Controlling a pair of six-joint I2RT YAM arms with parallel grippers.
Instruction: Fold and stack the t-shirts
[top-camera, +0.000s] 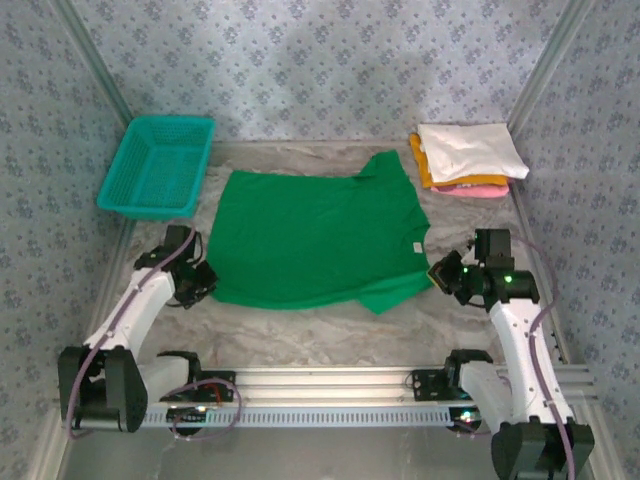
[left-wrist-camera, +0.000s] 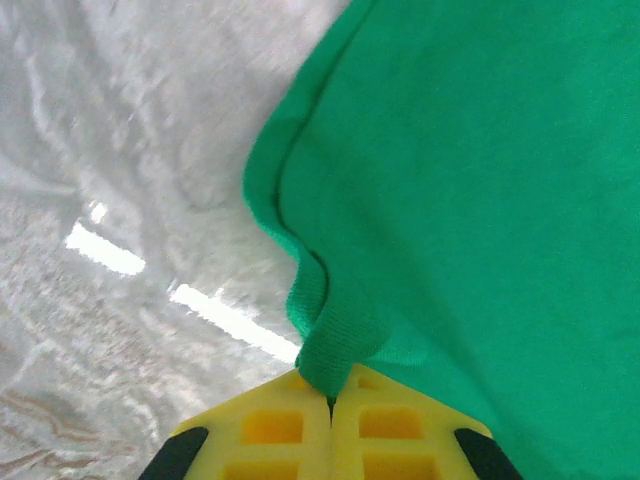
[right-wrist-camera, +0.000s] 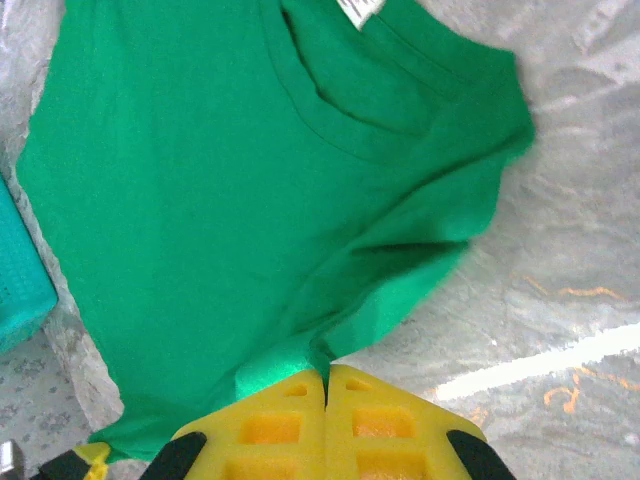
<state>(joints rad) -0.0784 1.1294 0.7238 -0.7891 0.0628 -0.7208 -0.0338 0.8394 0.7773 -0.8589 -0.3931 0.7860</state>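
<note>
While green t-shirt lies between them, left tool, right tool, both clamping its edges

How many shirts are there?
4: green shirt spread in the middle; white shirt, orange shirt and pink shirt stacked far right. Others could hide inside that stack.

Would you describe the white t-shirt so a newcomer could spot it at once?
Go to the table's far right corner, beyond the green t-shirt. Folded shirts are piled there; the white t-shirt lies on top, over an orange-yellow shirt and a pink shirt.
</note>
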